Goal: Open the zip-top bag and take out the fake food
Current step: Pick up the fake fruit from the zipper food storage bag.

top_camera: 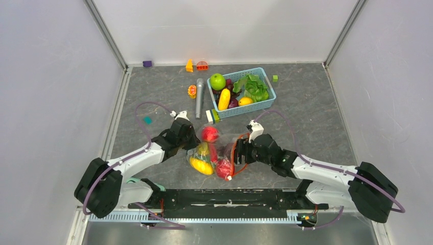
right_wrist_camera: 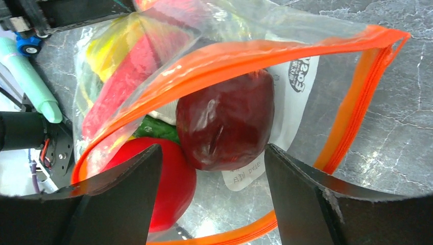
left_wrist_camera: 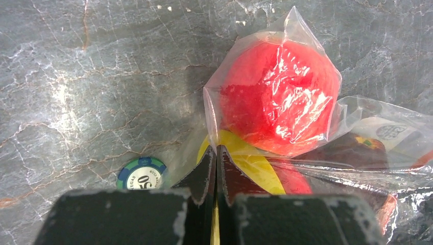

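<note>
Left gripper (left_wrist_camera: 217, 153) is pinching the film of the zip-top bag (top_camera: 218, 153) at centre frame of the top view; right gripper (right_wrist_camera: 213, 153) is standing released, flanking the dark maroon fruit (right_wrist_camera: 224, 120) in the unzipped mouth.

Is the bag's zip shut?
No, in the right wrist view the orange zip strips of the bag stand wide apart, with the maroon fruit showing through the mouth.
</note>
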